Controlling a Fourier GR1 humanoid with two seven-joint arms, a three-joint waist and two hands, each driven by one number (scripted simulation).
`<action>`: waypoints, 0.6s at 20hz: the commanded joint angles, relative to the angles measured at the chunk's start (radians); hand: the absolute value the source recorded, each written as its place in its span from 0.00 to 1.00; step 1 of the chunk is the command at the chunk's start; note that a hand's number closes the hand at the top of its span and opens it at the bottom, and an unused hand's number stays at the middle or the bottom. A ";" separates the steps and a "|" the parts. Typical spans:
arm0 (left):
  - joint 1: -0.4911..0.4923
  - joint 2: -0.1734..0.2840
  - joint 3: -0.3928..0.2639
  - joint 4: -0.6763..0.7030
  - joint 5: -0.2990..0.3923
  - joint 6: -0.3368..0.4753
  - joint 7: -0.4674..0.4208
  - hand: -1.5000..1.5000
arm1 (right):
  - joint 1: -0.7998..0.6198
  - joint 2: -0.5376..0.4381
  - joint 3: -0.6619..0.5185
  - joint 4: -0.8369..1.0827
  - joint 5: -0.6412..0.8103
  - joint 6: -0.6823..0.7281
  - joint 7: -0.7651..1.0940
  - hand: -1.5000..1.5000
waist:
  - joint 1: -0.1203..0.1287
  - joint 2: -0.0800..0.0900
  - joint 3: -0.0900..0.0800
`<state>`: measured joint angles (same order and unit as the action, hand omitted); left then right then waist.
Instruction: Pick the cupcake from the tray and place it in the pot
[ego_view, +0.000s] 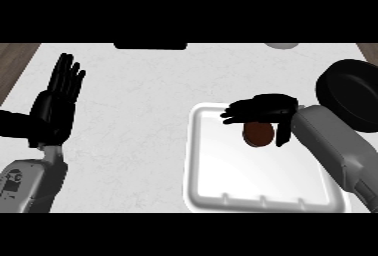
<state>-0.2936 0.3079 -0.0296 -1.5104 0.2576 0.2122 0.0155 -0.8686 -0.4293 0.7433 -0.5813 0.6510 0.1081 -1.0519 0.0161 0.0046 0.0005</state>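
The cupcake (258, 134) was found at the far end of the white tray (221, 192), near the bench's right edge. The right hand (260, 110) was held open above it, so that it could be lifted toward the black pot (354, 95) just beyond. The left hand (57, 100) was kept flat and upright by the left edge, out of the way.

The right robot hand (260, 111) hides little of the cupcake (pot (353, 95) cut off).
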 joint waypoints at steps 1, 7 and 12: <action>0.040 -0.004 0.031 0.016 0.009 -0.029 -0.044 0.50 | 0.040 0.041 -0.003 -0.004 0.037 -0.015 -0.085 0.00 | -0.007 -0.003 -0.001; -0.022 -0.026 0.001 0.006 -0.024 -0.009 0.018 0.50 | -0.013 0.071 -0.020 0.077 0.061 0.013 -0.155 0.00 | 0.001 0.001 0.000; -0.020 -0.044 -0.005 0.002 -0.044 0.012 0.001 0.50 | 0.080 0.045 0.009 -0.038 0.076 -0.109 -0.235 1.00 | -0.008 -0.001 0.001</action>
<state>-0.3054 0.2891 -0.0139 -1.4910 0.2347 0.1999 0.0079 -0.8366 -0.3930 0.7667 -0.6103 0.7472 0.0483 -1.1047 0.0111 -0.0048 -0.0088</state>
